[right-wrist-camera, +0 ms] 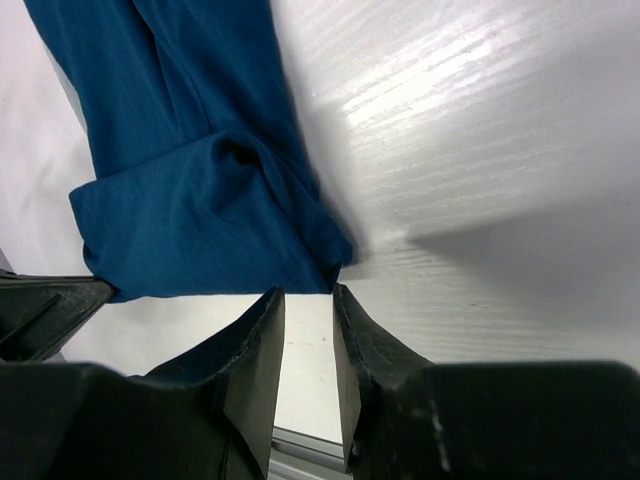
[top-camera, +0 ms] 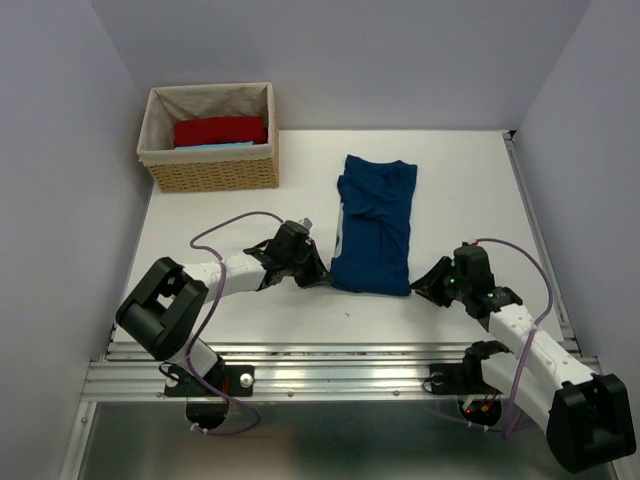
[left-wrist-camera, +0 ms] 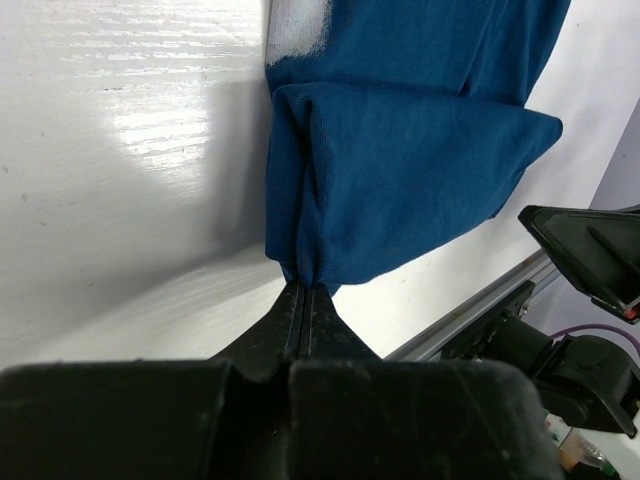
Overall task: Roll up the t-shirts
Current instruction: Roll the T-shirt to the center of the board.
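Observation:
A blue t-shirt [top-camera: 374, 222] lies folded into a long strip on the white table [top-camera: 460, 190], its near hem towards the arms. My left gripper [top-camera: 322, 276] is shut on the near left corner of the t-shirt [left-wrist-camera: 400, 180], the cloth pinched between its fingertips [left-wrist-camera: 306, 290]. My right gripper [top-camera: 422, 284] is open at the near right corner of the t-shirt [right-wrist-camera: 190, 190]; the cloth edge lies just beyond its fingertips [right-wrist-camera: 268, 305], not between them. A red t-shirt [top-camera: 220, 130] lies in the wicker basket.
A wicker basket [top-camera: 212, 172] with a cloth liner stands at the far left of the table. A metal rail [top-camera: 330, 370] runs along the near edge. Walls close in on the left, right and back.

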`<state>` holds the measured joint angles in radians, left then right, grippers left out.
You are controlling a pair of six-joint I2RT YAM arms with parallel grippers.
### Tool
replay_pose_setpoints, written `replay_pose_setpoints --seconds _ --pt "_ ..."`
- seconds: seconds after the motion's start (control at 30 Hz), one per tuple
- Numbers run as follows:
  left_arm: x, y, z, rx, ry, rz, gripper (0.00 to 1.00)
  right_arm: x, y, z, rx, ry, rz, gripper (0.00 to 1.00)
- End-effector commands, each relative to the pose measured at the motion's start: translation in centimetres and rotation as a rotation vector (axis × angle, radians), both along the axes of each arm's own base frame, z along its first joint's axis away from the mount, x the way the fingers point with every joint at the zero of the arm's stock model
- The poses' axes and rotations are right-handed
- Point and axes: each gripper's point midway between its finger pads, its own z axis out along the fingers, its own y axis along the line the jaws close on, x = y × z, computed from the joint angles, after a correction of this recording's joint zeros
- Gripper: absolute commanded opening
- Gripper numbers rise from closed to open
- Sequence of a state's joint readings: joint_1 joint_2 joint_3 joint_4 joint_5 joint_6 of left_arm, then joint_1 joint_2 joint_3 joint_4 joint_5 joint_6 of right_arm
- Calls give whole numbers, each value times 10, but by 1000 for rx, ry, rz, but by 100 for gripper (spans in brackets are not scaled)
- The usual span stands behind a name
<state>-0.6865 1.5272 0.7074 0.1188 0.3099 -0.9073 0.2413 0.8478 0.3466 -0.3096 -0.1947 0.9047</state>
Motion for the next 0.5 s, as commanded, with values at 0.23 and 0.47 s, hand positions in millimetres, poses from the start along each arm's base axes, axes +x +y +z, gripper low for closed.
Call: replay_pose_setpoints --seconds 0.23,0.47 --pt "7 -4 25 -36 -48 5 0 50 19 48 -21 -161 97 18" --pt "7 -3 25 -30 -47 7 0 72 29 36 -39 -163 101 17"
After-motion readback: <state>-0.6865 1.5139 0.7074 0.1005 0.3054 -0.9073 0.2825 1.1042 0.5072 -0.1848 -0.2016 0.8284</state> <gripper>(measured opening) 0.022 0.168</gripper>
